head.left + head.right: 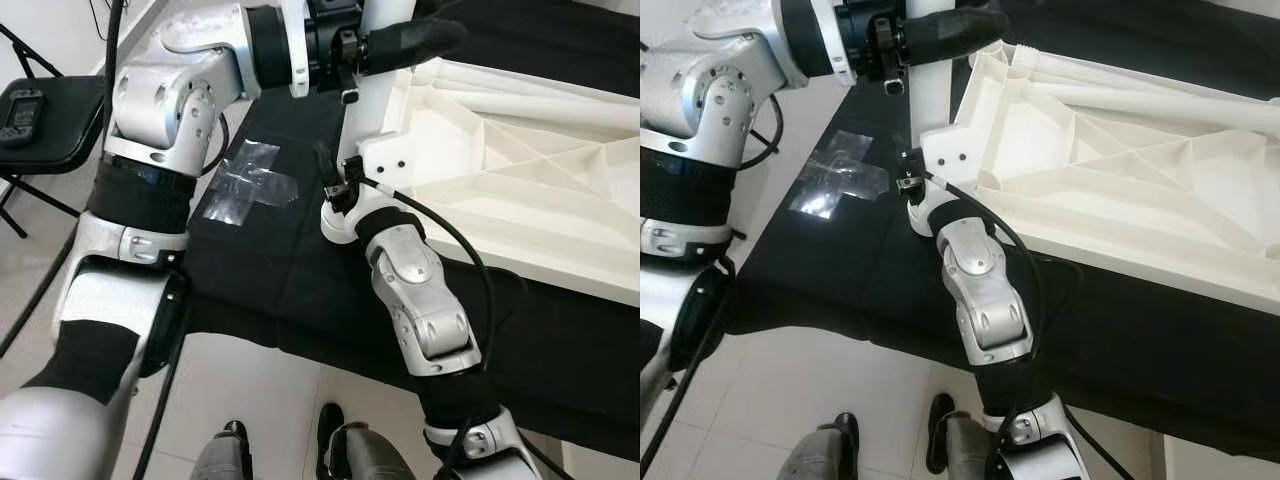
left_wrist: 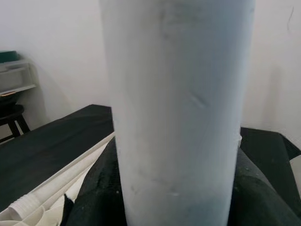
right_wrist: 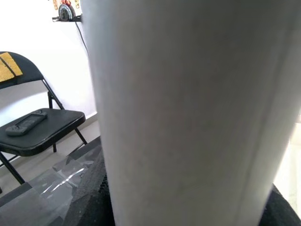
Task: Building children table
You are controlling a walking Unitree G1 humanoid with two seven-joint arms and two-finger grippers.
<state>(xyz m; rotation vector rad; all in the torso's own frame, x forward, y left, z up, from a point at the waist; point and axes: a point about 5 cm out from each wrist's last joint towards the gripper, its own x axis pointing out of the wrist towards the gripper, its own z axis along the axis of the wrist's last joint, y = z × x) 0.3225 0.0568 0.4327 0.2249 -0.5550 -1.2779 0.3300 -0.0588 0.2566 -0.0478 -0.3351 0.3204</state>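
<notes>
Table top: a white moulded plastic table top [image 1: 520,170] was laid upside down, ribbed underside up, on the black-covered worktop [image 1: 270,270], filling the upper right of the frame in both eye views.
Leg: a white cylindrical plastic table leg [image 1: 377,85] was stood upright at the near left corner of the table top, seen at the upper centre of the left eye frame; whether it was seated in its socket cannot be told.
Spare legs: further white tubes [image 1: 1140,95] were seen lying across the ribbed underside, at the upper right.
Left gripper: the left gripper [image 1: 400,42] was held at the top centre of the frame, and its black padded fingers [image 1: 415,38] were seen clenched around the upper part of the leg; in the left wrist view the leg [image 2: 176,113] was shown between the dark pads.
Right gripper: the right gripper [image 1: 338,205] was placed low on the same leg, just beside the corner of the table top, at the centre of the frame. The leg [image 3: 188,113] was seen close against the black pads in the right wrist view, but it cannot be told whether those fingers were closed on it.
Tape: a cross of clear shiny tape [image 1: 250,180] was stuck to the black cover, left of centre.
Chair: a black folding chair [image 1: 45,120] carrying a dark handheld controller [image 1: 22,108] was stood at the upper left edge.
</notes>
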